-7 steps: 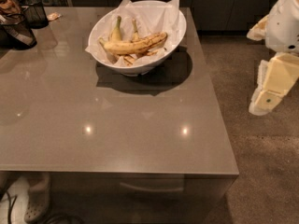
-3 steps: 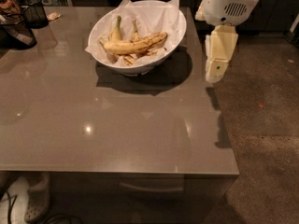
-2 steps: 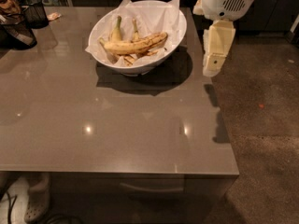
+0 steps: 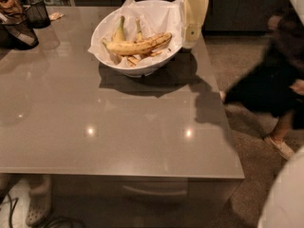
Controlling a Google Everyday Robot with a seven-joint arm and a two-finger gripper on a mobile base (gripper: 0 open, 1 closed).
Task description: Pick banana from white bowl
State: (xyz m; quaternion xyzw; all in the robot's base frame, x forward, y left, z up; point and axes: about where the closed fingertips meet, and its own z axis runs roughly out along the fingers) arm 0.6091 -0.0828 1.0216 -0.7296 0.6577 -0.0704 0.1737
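The white bowl (image 4: 137,66) stands at the back middle of the grey table (image 4: 109,122), lined with crumpled white paper. The banana (image 4: 138,45), long, yellow and brown-streaked at its right end, lies across the bowl on top of smaller bananas with greenish stems and short brown-striped pieces. My gripper (image 4: 192,30) hangs pointing down just right of the bowl's right rim, level with it and beside the paper, not touching the banana.
A black mesh cup (image 4: 36,11) and a dark object (image 4: 16,28) stand at the table's back left. A person in dark clothes (image 4: 273,87) moves past on the floor right of the table. The table's right edge runs just right of the gripper.
My gripper has moved left and farther back, from the floor side over the table's right edge to the bowl's right rim. A person has come into view at the right.
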